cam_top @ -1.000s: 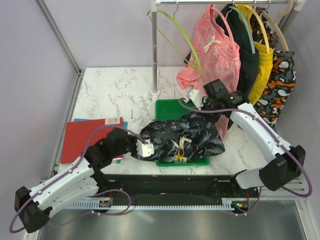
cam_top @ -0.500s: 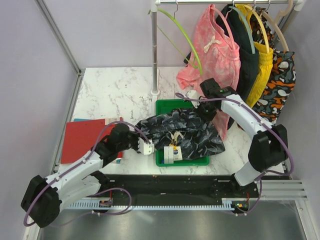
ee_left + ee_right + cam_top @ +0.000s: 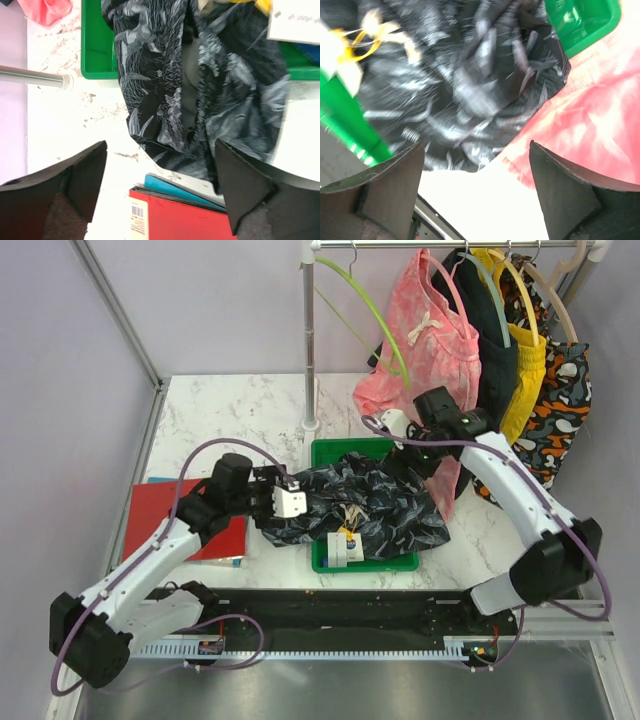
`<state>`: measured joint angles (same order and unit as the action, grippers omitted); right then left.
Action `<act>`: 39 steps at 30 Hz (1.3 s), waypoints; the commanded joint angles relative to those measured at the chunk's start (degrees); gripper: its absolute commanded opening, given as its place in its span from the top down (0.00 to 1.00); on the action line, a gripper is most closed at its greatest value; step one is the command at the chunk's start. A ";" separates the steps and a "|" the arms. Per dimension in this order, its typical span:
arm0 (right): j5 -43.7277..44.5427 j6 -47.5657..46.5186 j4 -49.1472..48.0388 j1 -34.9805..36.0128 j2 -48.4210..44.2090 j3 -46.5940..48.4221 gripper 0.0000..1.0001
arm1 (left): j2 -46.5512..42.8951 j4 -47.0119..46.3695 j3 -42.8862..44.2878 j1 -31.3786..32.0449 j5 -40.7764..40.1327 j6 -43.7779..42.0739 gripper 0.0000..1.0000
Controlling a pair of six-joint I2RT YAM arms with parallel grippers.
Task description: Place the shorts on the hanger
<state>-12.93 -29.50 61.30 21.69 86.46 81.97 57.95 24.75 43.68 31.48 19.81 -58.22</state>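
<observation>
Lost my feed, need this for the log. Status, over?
Left gripper open, right gripper open, neither holding. Shorts heaped over green tray. Hanger bare on rail, pink garment close beside it.

Pale lavender walls close the scene: a far wall [image 3: 220,310], a left wall [image 3: 50,440] and a strip of right wall [image 3: 620,440]. A grey metal strut [image 3: 115,310] runs along the corner where the far and left walls meet, down to the table's far left corner. The table [image 3: 230,410] has a white marble-look top with fine grey veins. A clothes rack stands on it, with its chrome upright [image 3: 309,340] on a small round foot [image 3: 311,424] near the far edge and a horizontal bar [image 3: 400,244] reaching right from the top. Below the near edge lies a dull grey surface [image 3: 330,690]. The light is soft and even, and shadows are faint.
</observation>
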 commanded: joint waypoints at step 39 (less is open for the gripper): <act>0.98 21.15 -20.60 0.02 15.58 46.08 0.28 | -12.43 10.58 21.18 -9.42 17.72 37.21 0.01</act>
<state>-9.58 -8.86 44.29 21.61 101.91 128.40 46.57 37.19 65.30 22.79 35.68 -23.22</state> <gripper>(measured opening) 0.819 0.991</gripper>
